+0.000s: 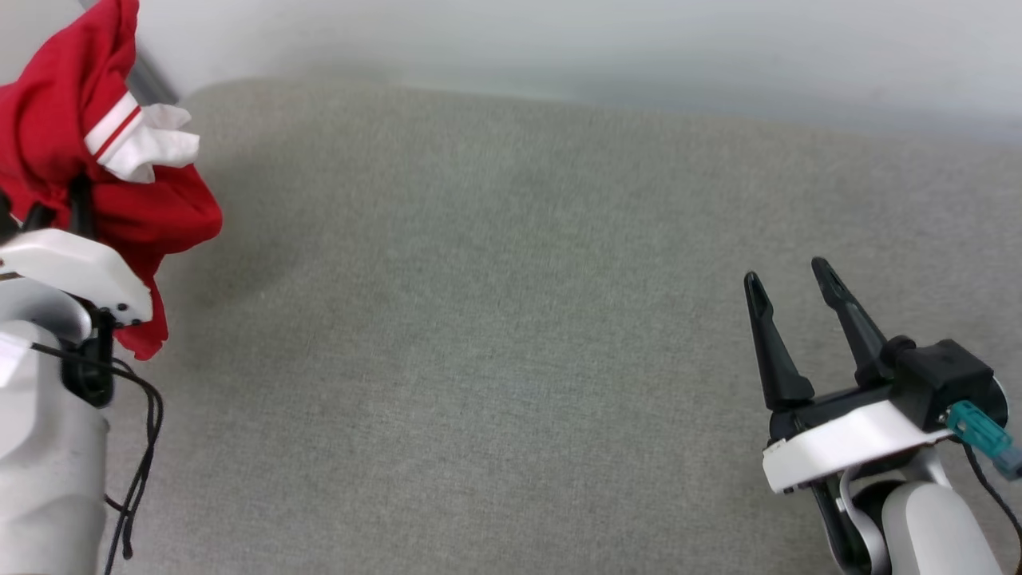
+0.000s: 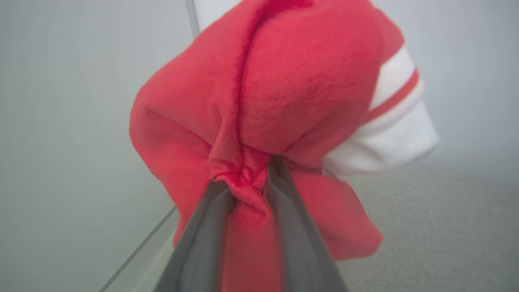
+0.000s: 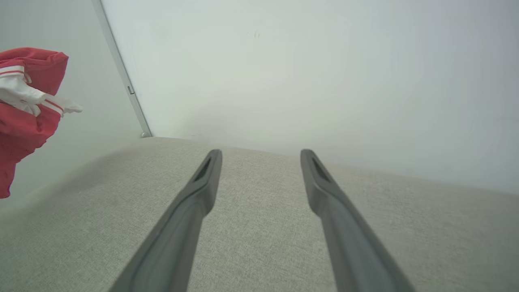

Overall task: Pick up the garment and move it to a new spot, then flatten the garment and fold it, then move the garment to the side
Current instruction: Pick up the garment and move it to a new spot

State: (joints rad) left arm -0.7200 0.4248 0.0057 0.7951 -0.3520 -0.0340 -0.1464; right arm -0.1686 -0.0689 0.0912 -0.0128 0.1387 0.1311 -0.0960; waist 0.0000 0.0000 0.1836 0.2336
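The garment [image 1: 72,152] is a bunched red jersey with a white, red-striped sleeve, hanging in the air over the far left of the grey surface. My left gripper [image 1: 56,209] is shut on a pinched fold of the garment [image 2: 263,121], its two dark fingers [image 2: 202,235] closed around the red cloth in the left wrist view. At the left edge of the right wrist view the garment [image 3: 24,109] hangs clear of the surface. My right gripper [image 1: 789,275] stands open at the lower right with nothing between its fingers [image 3: 194,198].
A grey fabric surface [image 1: 495,319] spreads across the head view, with a pale wall [image 1: 559,40] behind it. A thin metal strip [image 3: 121,77] runs down the wall at the left corner. A loose black cable [image 1: 144,431] dangles beside my left forearm.
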